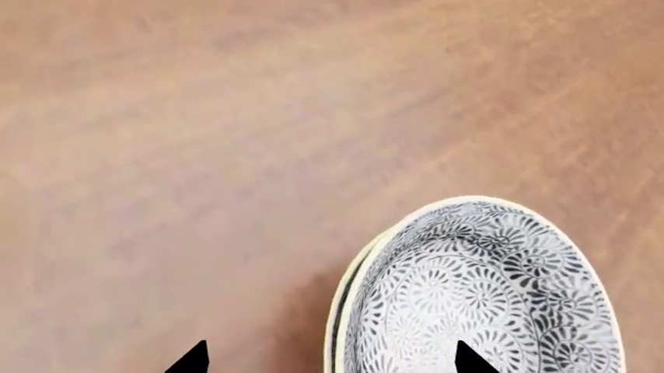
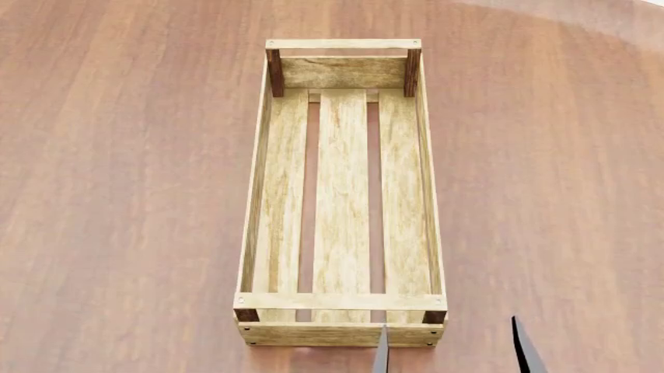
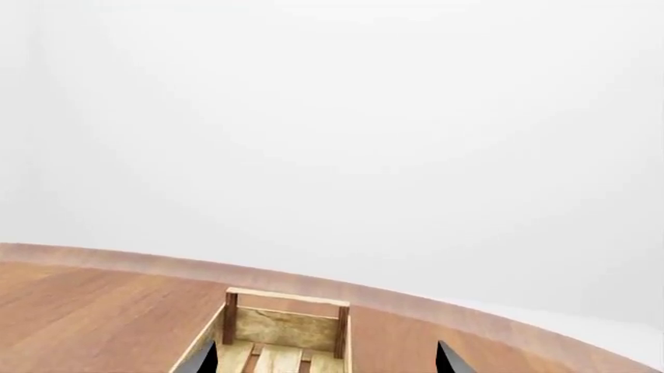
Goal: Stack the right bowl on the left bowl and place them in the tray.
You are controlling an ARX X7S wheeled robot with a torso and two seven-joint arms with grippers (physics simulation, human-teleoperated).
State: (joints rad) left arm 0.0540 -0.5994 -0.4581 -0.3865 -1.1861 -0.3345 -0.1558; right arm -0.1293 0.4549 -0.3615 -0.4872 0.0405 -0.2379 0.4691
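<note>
In the left wrist view a white bowl with a grey flower pattern (image 1: 483,295) sits on the wooden table. A second rim shows just under it at its near edge, so two bowls seem nested. My left gripper (image 1: 332,361) is open, one fingertip over the bowl's inside and the other over bare table, with the rim between them. The tray (image 2: 343,309), a long light-wood crate, is empty in the head view. My right gripper (image 2: 452,353) is open and empty just past the tray's near right corner. It also shows in the right wrist view (image 3: 325,361), facing along the tray (image 3: 288,326).
The brown wooden table (image 2: 124,194) spreads on both sides of the tray. Its curved far edge (image 3: 124,260) shows in the right wrist view against a white background. The bowls and the left gripper are outside the head view.
</note>
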